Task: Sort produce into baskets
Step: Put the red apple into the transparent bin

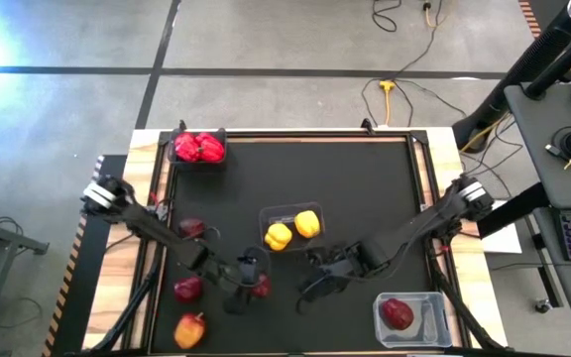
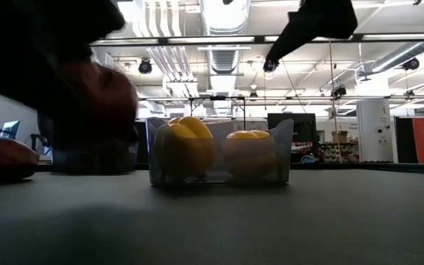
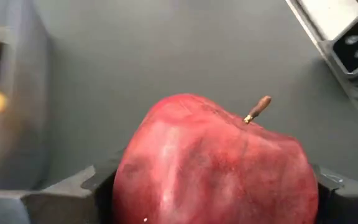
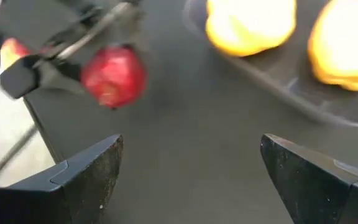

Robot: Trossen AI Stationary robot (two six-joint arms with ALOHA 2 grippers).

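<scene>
- Here, your left gripper (image 1: 251, 281) sits low over the black table mat (image 1: 365, 188), near its front edge, and its dark fingers (image 3: 73, 186) are clamped on either side of a round dark red apple (image 3: 213, 165) with a short brown stem.
- Your right gripper (image 4: 188, 177) hangs just beside it with its jaws spread wide and nothing between them.
- You have a clear plastic tub (image 1: 287, 214) mid-table holding two yellow bell peppers (image 1: 292, 230).
- Your dark grey tub (image 1: 198, 134) at the far left corner holds bright red lumpy peppers (image 1: 198, 148).
- Your second clear tub (image 1: 414, 319), front right, holds one red apple (image 1: 397, 314).
- Loose pieces lie at your front left: two dark red ones (image 1: 187, 289) and a yellow-and-red one (image 1: 190, 329).
</scene>
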